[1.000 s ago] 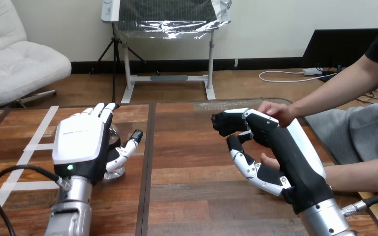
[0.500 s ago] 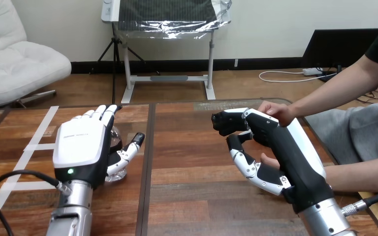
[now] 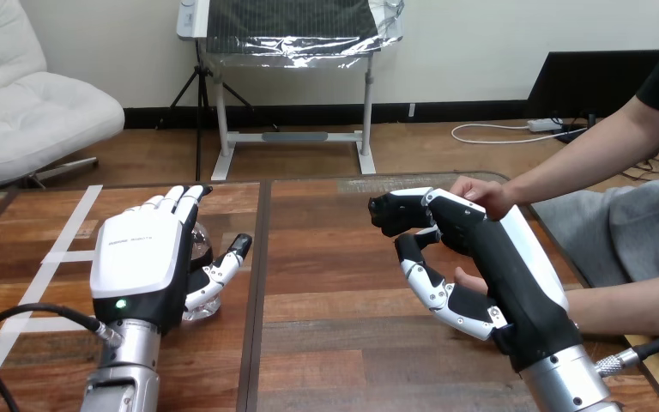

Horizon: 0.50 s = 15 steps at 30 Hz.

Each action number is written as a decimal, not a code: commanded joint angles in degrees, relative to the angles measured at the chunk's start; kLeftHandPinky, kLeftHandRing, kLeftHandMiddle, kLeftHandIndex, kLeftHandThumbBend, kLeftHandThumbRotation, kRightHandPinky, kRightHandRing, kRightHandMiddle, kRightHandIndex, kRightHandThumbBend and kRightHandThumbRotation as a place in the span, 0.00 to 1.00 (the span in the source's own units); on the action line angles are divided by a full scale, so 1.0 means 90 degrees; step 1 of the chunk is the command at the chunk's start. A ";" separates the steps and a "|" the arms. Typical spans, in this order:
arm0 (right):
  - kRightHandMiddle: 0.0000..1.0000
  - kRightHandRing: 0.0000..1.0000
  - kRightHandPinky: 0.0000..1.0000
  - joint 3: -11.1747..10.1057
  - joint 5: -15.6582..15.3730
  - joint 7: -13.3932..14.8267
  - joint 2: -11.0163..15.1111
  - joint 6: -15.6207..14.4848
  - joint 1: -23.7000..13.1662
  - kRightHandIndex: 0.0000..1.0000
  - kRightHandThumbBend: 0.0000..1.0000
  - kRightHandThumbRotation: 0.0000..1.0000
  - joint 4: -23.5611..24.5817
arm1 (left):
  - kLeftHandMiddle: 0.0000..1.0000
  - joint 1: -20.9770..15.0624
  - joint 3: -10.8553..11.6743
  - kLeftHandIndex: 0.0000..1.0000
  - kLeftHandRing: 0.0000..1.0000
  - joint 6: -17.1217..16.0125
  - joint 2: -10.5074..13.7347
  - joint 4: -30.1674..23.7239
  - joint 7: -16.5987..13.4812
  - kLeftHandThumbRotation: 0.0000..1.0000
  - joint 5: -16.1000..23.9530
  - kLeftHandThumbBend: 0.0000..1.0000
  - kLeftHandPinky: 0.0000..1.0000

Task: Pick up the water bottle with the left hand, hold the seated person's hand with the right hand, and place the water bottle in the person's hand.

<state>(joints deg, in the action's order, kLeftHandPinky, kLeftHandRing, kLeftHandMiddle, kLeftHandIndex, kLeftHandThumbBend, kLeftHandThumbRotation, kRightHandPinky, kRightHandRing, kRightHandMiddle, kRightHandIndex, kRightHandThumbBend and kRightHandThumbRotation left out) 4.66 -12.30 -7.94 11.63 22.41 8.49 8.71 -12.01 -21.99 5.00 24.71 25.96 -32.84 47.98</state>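
Observation:
A clear water bottle [image 3: 201, 247] stands on the wooden table [image 3: 335, 343] at the left, mostly hidden behind my left hand [image 3: 142, 257]. That hand is open, its straight fingers reaching past the bottle's far side and its thumb spread out to the bottle's right. My right hand [image 3: 489, 249] is raised at the right of the table. The person's upper hand [image 3: 483, 194] rests on its back. Their lower hand [image 3: 468, 277] peeks out from under its palm, and I cannot tell whether it is held.
Strips of white tape [image 3: 60, 249] cross the table's left part. A dark seam [image 3: 257, 292] runs down the tabletop between my hands. The person's lower forearm [image 3: 626, 305] lies along the right edge.
My left hand has barely moved. My right hand and the person's hands have not moved.

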 commanded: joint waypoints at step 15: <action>0.69 0.67 0.55 -0.0045 0.0017 0.0020 0.0050 0.0041 -0.0456 0.69 0.15 0.00 0.0128 | 0.88 0.0091 0.0103 0.87 0.86 -0.0110 0.0160 -0.0462 -0.0162 1.00 0.0216 0.49 0.80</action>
<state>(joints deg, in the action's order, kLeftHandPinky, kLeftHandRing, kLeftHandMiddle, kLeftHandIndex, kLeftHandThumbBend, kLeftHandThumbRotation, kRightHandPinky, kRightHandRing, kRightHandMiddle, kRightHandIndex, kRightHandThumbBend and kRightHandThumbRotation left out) 4.66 -12.32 -7.94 11.64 22.40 8.48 8.71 -10.71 -21.73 4.92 24.78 24.21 -32.56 48.49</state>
